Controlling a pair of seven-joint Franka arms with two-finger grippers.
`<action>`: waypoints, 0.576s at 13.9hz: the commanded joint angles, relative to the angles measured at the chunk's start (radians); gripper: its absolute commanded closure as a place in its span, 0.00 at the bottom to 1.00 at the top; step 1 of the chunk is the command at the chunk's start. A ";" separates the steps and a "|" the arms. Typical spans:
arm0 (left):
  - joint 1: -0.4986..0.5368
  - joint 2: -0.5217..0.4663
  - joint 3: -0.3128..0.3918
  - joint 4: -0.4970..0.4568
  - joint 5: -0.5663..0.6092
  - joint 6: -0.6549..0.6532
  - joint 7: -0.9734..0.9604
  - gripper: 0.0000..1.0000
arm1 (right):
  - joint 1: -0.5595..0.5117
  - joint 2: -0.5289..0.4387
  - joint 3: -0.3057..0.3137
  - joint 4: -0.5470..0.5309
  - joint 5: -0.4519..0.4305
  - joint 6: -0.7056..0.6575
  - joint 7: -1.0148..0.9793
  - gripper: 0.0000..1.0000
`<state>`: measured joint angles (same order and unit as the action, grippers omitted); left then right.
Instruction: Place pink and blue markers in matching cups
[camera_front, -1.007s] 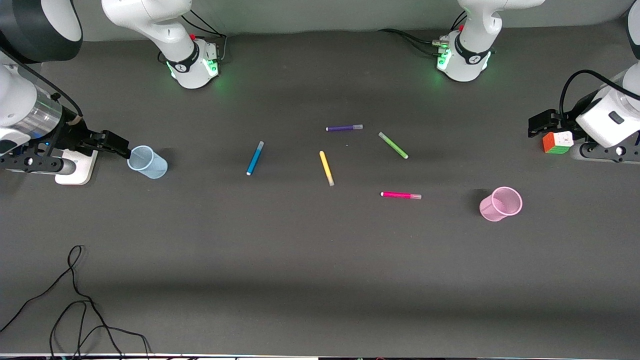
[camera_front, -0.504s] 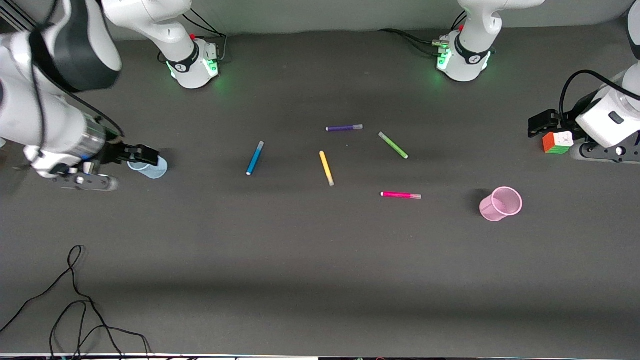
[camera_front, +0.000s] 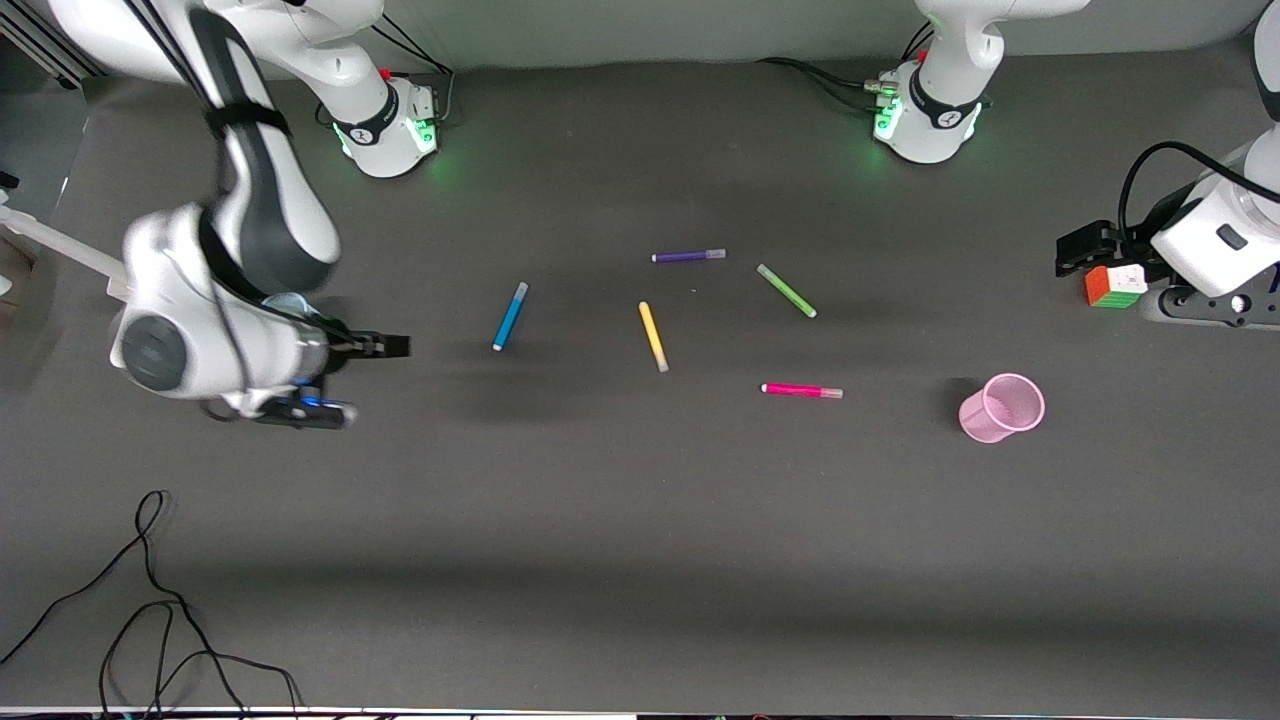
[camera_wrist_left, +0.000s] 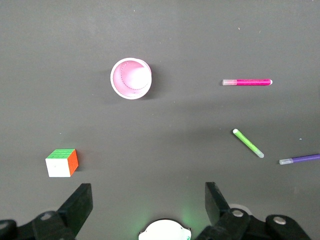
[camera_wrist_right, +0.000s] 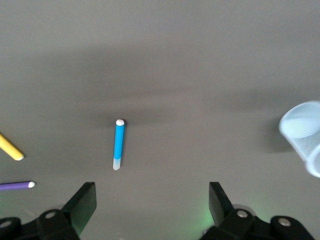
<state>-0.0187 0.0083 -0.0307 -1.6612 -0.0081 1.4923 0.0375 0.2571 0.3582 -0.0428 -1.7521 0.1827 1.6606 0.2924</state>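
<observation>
The right claw (camera_front: 385, 346) is spread wide over the desk (camera_front: 600, 520), between the blue cup (camera_wrist_right: 302, 136) and the blue marker (camera_front: 510, 316). The left claw (camera_wrist_left: 147, 197) waits, also spread, above the cube (camera_front: 1112, 285). The pink marker (camera_front: 801, 390) lies flat near the pink cup (camera_front: 1002, 407).

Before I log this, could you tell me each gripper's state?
Left gripper: open, empty, above the Rubik's cube.
Right gripper: open, empty, near the blue marker.

blue marker (camera_front: 510, 316) toward right arm's end of worktop (camera_front: 600, 520) | pink marker (camera_front: 801, 390) nearer the front camera, beside pink cup (camera_front: 1002, 407) | blue cup (camera_wrist_right: 304, 134) under right arm | cube (camera_front: 1115, 284) at left arm's end
</observation>
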 joint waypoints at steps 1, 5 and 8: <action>-0.015 0.013 0.000 0.012 0.005 0.003 0.010 0.00 | 0.005 0.062 0.072 -0.030 0.015 0.033 0.138 0.00; -0.076 0.013 -0.009 0.017 0.005 0.000 0.082 0.01 | 0.010 0.146 0.098 -0.102 0.089 0.141 0.214 0.00; -0.133 0.013 -0.018 0.012 -0.010 -0.007 0.224 0.01 | 0.033 0.151 0.119 -0.196 0.104 0.273 0.229 0.00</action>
<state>-0.1135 0.0178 -0.0533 -1.6606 -0.0113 1.4955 0.1663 0.2771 0.5249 0.0609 -1.8883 0.2575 1.8664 0.4843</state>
